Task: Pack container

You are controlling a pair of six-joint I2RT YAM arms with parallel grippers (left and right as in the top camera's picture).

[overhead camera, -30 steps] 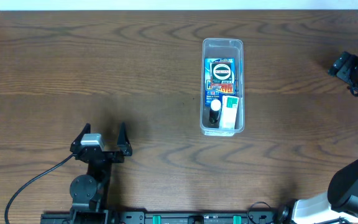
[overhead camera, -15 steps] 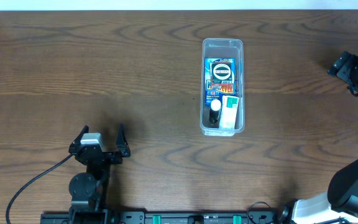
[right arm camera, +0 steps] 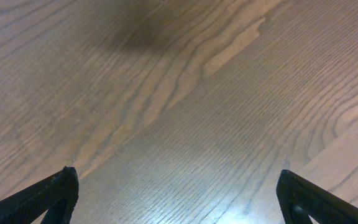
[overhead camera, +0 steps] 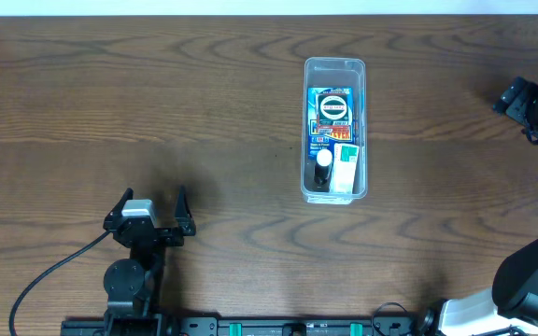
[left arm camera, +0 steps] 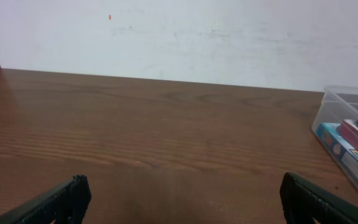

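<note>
Container (overhead camera: 335, 66) right of centre on counter (overhead camera: 204, 112), packaged items (overhead camera: 332, 117) inside. Left gripper (overhead camera: 154, 199) lower left, fingers spread. Right gripper (right arm camera: 179, 190) likewise spread.

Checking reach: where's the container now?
Overhead view: the container lies right of centre on the table, toward its far edge; left wrist view catches its corner at right.

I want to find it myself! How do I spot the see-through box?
Look at the brown wooden table, right of the middle. There lies the container, a long narrow tub. It alone is see-through, with a blue packet inside.
</note>
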